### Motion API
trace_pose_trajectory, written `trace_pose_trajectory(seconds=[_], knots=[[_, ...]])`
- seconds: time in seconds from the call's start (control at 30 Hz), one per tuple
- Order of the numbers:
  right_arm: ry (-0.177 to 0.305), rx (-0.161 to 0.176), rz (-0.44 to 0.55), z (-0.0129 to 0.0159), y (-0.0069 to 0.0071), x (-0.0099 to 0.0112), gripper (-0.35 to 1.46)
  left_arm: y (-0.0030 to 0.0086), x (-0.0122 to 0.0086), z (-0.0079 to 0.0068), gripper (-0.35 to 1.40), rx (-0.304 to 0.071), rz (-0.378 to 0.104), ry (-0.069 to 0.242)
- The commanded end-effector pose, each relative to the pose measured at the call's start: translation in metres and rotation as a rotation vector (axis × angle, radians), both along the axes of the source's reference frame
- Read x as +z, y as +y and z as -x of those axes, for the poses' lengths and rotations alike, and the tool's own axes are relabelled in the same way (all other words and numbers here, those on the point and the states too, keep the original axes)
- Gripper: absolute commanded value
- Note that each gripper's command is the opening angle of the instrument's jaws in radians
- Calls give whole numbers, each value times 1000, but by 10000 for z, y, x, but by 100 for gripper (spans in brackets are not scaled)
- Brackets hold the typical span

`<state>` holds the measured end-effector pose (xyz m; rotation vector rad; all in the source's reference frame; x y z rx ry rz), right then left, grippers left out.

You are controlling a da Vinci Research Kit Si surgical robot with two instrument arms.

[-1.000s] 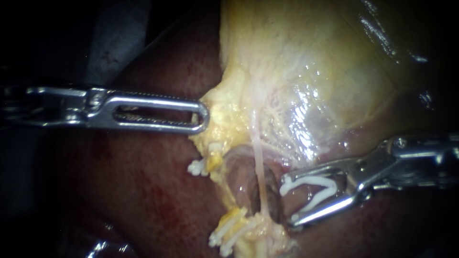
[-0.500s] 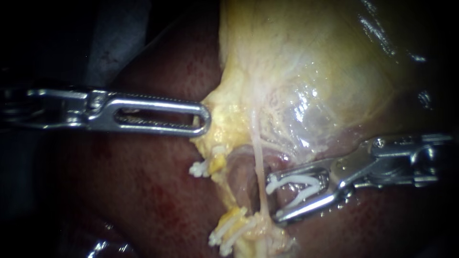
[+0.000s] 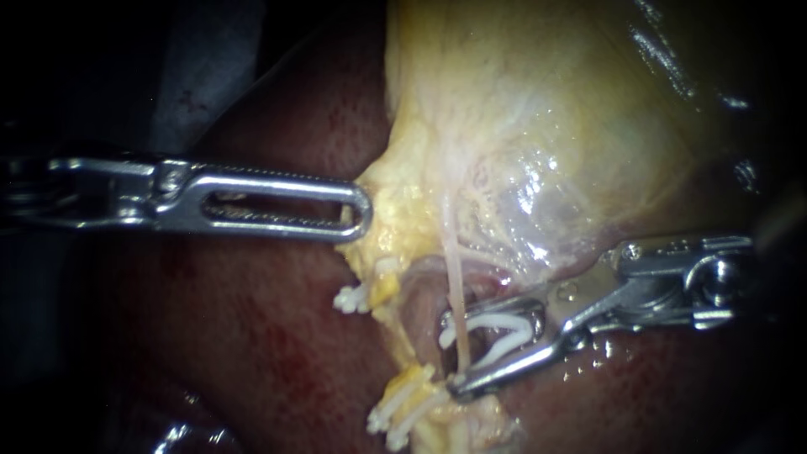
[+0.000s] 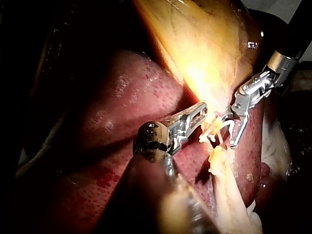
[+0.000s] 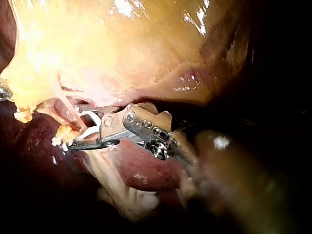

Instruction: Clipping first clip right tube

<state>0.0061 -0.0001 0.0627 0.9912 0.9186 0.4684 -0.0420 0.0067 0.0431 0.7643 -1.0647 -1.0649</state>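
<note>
Steel glints on both sides of the field. The left instrument reaches in level across the dark red liver. Its long slotted jaws lie closed together, with their tip in the yellow fatty edge of the gallbladder, which rises to a small peak where they pinch it. The gallbladder spreads above, pale yellow and wet with glare. Down from that held edge runs the right tube, a thin pale strand stretched over a dark hollow in the tissue and ending in a lump of yellow fat below. The right instrument comes in low from the right. Its jaws stand apart at an angle and carry a white clip between them, one leg towards each jaw. They are clamped on the clip and not yet closed on the tube. The tube passes through the mouth of these jaws near their tips. The upper tip sits just beside the strand, the lower tip reaches under it towards the fat, and the clip's hooked end shows just past the strand on its left. The right wrist view agrees, with the strand crossing between the two jaws ahead of the clip's bend. Left of the right tube, the lower clips sit shut on yellow tissue near the right instrument's lower jaw tip. The upper clip sits just below the left instrument's tip.
</note>
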Motion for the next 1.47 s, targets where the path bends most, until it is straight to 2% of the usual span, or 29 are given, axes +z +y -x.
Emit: trace_pose_trajectory(seconds=[0.03,0.4,0.57,0.67,0.77,0.87,1.47], knots=[[-2,1,-2,0,1,0,44,0,0,0,-35,0,0,0],[-9,7,-23,1,4,3,30,0,0,0,-35,0,0,0],[-21,10,-50,4,7,5,-5,0,0,0,-35,0,0,0],[-19,-15,-56,6,10,7,-23,0,0,0,-35,0,0,0],[-18,-32,-54,7,10,8,-33,0,0,0,-35,0,0,0],[-12,-44,-54,7,10,7,-35,0,0,0,-35,0,0,0],[-16,-46,-63,8,9,7,-35,0,1,1,-35,-1,0,0]])
